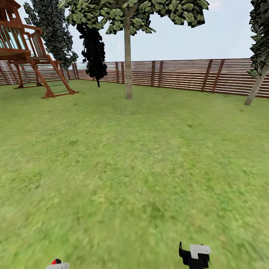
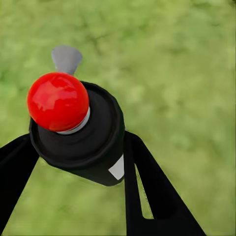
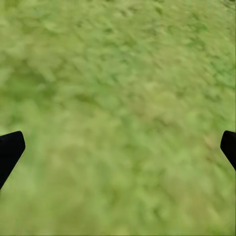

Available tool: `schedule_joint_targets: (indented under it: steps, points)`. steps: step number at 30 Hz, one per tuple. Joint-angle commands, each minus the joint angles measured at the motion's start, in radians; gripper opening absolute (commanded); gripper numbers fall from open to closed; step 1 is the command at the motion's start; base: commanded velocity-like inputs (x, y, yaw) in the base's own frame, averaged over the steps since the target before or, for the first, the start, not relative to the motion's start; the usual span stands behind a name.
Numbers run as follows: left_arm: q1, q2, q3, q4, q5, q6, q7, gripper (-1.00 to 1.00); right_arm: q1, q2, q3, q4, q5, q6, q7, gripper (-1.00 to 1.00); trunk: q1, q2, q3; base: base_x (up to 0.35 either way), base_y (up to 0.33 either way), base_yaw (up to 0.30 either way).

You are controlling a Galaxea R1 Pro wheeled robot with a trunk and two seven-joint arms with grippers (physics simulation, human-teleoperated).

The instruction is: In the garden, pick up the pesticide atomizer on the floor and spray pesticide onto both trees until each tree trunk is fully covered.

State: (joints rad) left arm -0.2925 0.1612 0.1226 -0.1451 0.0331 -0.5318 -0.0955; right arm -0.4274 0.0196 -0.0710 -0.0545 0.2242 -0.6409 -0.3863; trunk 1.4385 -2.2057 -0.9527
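Note:
The pesticide atomizer [image 2: 86,142] is a dark cylinder with a red knob and a small grey nozzle. My left gripper [image 2: 81,150] is shut on it, one black finger [image 2: 147,187] on each side, above grass. Its red-dotted cap [image 1: 56,263] peeks in at the bottom edge of the head view. My right gripper [image 3: 118,147] is open and holds nothing, its fingertips wide apart over the lawn; it also appears low in the head view [image 1: 195,254]. One tree's pale trunk [image 1: 128,67] stands far ahead by the fence. A second, leaning trunk [image 1: 256,86] rises at the far right.
A brown slat fence [image 1: 179,74] bounds the lawn [image 1: 134,160]. A wooden playset [image 1: 33,52] stands at the back left, with dark cypress-like trees [image 1: 93,52] beside it. Open grass stretches between me and the trees.

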Motion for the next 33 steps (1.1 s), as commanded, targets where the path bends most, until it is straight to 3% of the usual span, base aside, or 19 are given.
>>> schedule_joint_targets:
  steps: [1,33]
  points:
    - [-0.001,0.0,0.008,0.001,0.004,-0.002,-0.01,-1.0,-0.001,0.0,-0.007,0.001,0.01,-0.002,-0.005,1.0,0.0,0.0,-0.001,0.338,0.0,0.0]
    - [0.0,0.001,0.008,0.001,0.004,-0.004,-0.01,-1.0,-0.001,-0.003,-0.008,0.0,0.01,-0.002,-0.006,1.0,0.0,0.0,-0.001,0.338,0.0,-0.021]
